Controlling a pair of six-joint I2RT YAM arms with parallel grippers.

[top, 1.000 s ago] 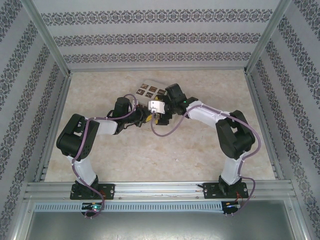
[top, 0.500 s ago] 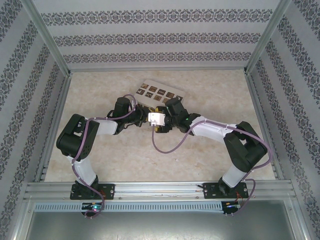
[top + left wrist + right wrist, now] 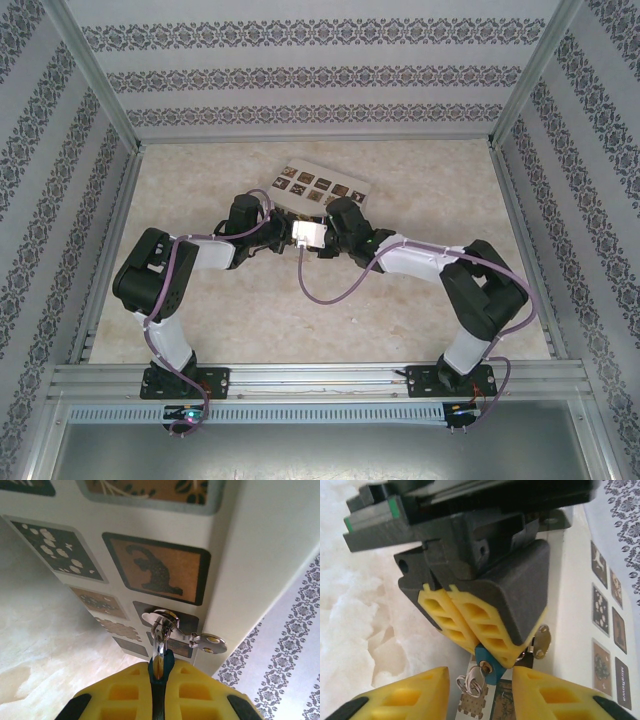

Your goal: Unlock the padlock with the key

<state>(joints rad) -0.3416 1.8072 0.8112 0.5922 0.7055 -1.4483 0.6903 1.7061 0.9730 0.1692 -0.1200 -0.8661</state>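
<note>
Between left jaws, padlock [image 3: 484, 666] mostly hidden; blue end pokes out.

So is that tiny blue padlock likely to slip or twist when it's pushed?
Probably not: the left gripper clamps the padlock by its blue body. It looks very small, so it is likely light. The rings hanging beside it seem loose and would probably swing.
</note>
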